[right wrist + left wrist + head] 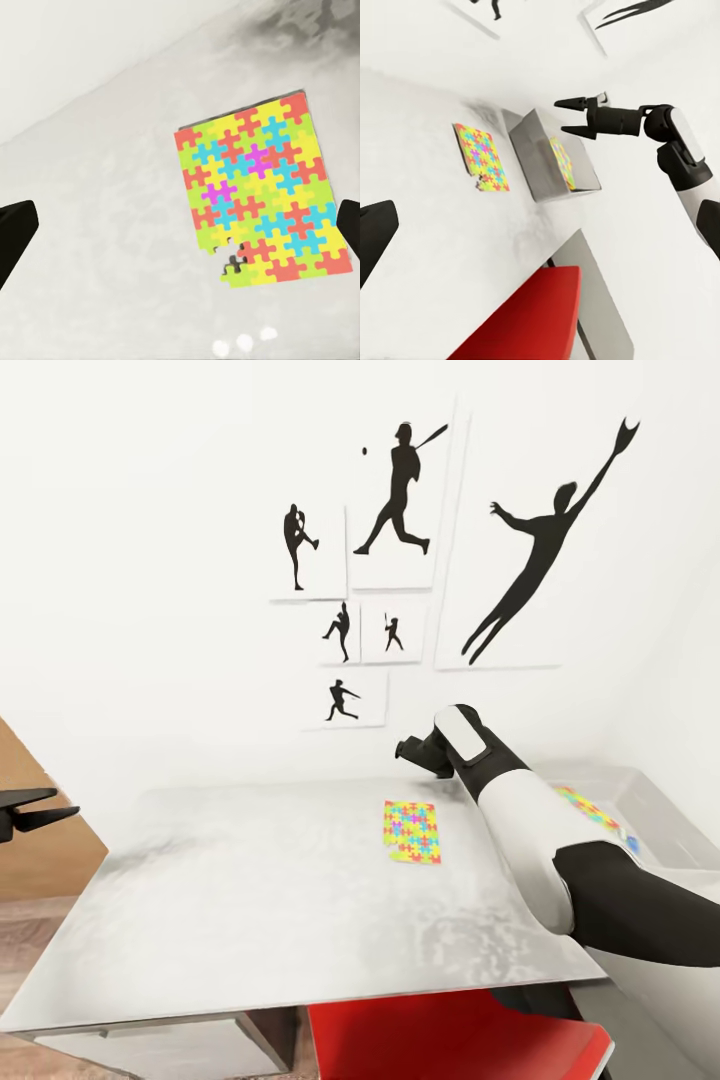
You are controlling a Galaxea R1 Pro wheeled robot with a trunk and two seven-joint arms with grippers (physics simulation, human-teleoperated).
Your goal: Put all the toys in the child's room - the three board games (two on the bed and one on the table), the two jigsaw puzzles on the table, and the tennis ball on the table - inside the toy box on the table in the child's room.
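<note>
One jigsaw puzzle (412,832) (481,157) (259,202) lies flat on the pale table (250,890), with a few pieces missing at one corner. My right gripper (407,748) (561,118) (187,225) hovers open above the table's far edge, just beyond this puzzle, holding nothing. The toy box (665,805) (536,161) stands at the table's right end with a second jigsaw puzzle (588,807) (562,159) inside. My left gripper (35,808) hangs open off the table's left side, both fingers (375,232) showing in the left wrist view.
A red chair seat (450,1040) (532,315) is tucked under the table's near edge. Black sport silhouette prints (400,490) hang on the white wall behind. A brown wooden surface (40,850) shows at the left, beyond the table.
</note>
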